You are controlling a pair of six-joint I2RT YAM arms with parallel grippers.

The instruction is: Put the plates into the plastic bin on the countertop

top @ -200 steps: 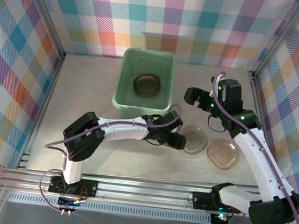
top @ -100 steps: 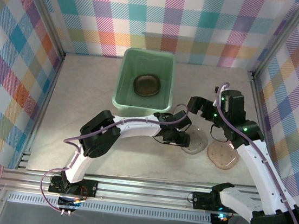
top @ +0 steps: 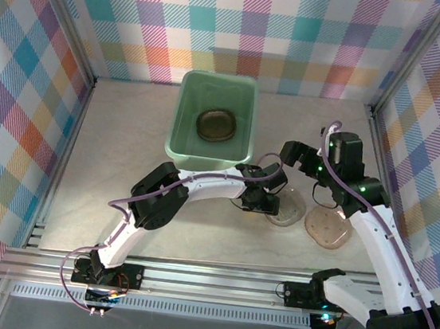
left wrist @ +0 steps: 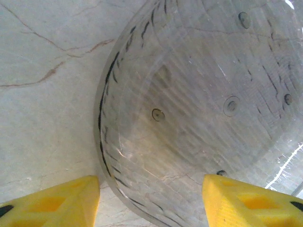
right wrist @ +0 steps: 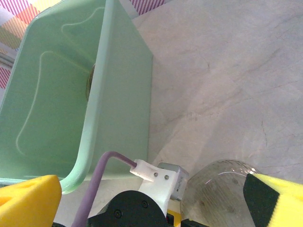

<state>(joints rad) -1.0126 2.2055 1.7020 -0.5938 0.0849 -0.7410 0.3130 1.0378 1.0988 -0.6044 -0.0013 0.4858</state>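
Left pincer (left wrist: 150, 179) now reached translucent smoky plastic plate (left wrist: 199, 94), spread at its rim; right pincer (top: 293, 155) spread nearby; grasp next.

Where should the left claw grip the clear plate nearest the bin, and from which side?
Grip the plate by its thin rim on the side toward the left claw, coming from above. The plate lies flat on the countertop, so only its curved edge, between the open fingers, offers a hold.
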